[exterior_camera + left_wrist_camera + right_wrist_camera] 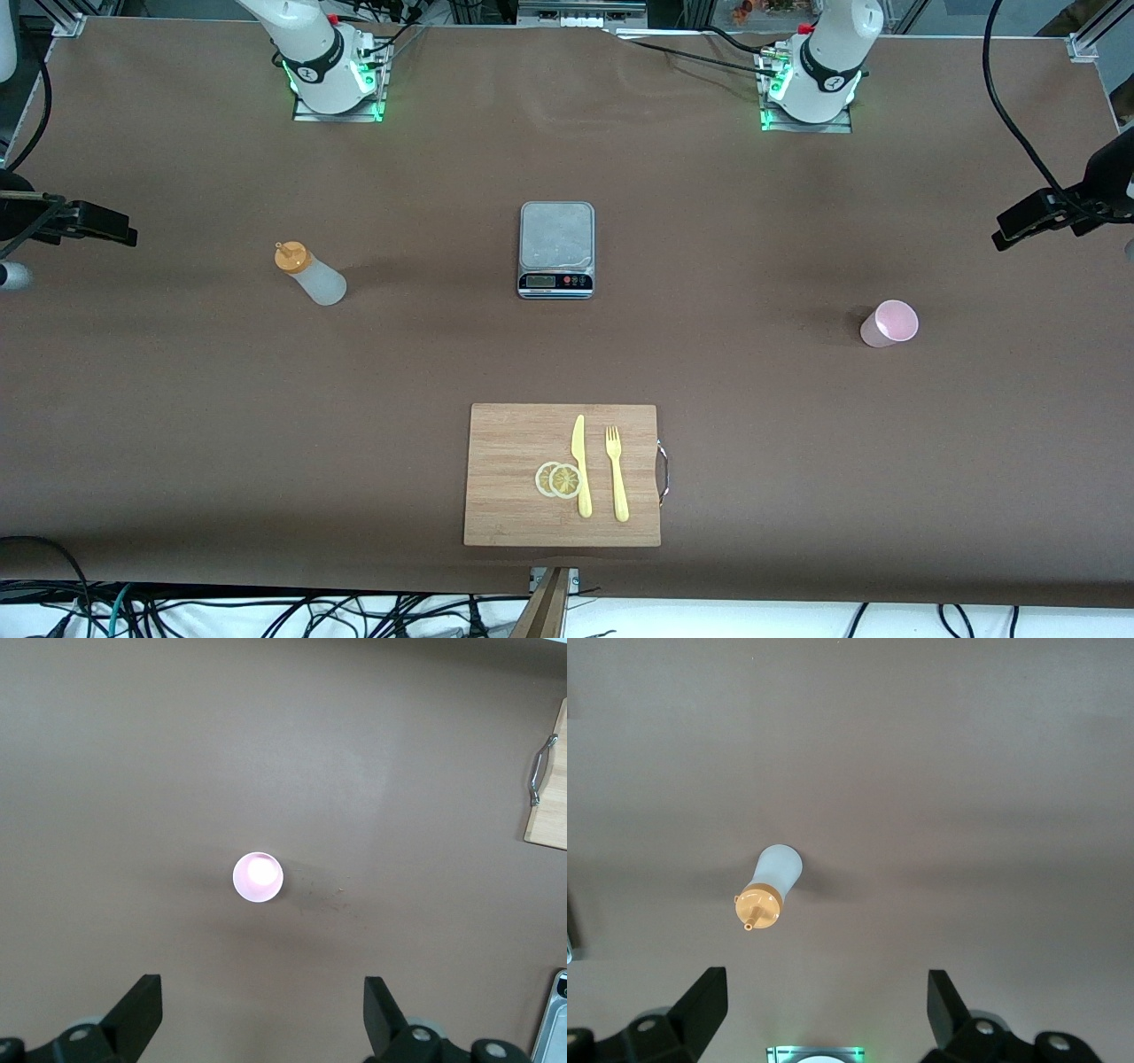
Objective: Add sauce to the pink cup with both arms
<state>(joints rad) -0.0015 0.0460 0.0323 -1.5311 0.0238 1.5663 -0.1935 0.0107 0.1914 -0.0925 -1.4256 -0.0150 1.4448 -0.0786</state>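
Both pincers hang wide open, left pincer over the pink cup, right pincer over the sauce bottle, each well apart from the scale: descend straight, grip mid-body.

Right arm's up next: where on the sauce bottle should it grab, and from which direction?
Grip the sauce bottle around its translucent body, below the orange cap, probably coming straight down from above. It stands upright on bare table, and the right gripper hangs open above it with nothing crowding it.
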